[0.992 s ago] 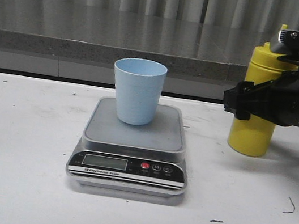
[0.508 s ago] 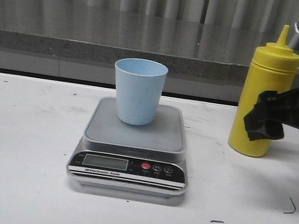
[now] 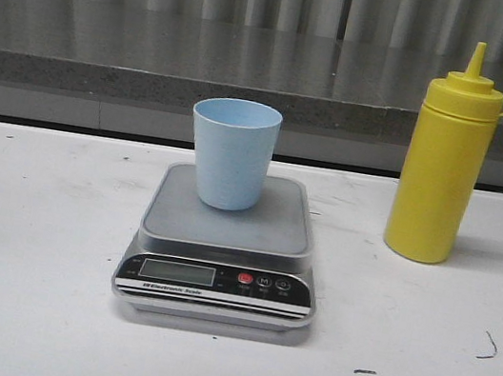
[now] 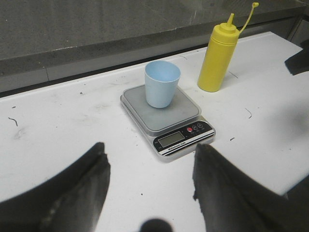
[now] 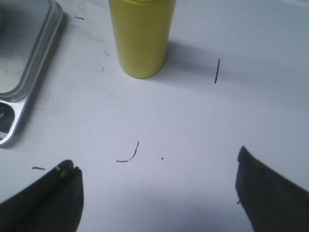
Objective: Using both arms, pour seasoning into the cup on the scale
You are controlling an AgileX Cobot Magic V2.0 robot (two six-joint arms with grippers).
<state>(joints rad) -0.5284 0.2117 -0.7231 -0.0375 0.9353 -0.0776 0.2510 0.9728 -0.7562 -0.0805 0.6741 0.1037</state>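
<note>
The pale blue cup (image 3: pixel 231 152) stands upright on the grey platform of the scale (image 3: pixel 227 218) at the table's middle; both also show in the left wrist view, the cup (image 4: pixel 162 90) on the scale (image 4: pixel 166 118). The yellow seasoning bottle (image 3: pixel 443 167) stands upright to the scale's right, nozzle up, cap strap sticking up to the right; it also shows in the left wrist view (image 4: pixel 218 60) and the right wrist view (image 5: pixel 141 36). My left gripper (image 4: pixel 149 157) is open and empty, above the table in front of the scale. My right gripper (image 5: pixel 157 166) is open and empty, short of the bottle. Neither arm shows in the front view.
The white table (image 3: pixel 31 238) carries small dark marks. A grey stone ledge (image 3: pixel 158 57) runs along the back, with a curtain behind. The scale's edge (image 5: pixel 29 72) shows in the right wrist view, beside the bottle.
My right arm was at the bottle a second ago, then drew back to the right and left the front view. The bottle stands free where it was. Cup and scale have not moved.
</note>
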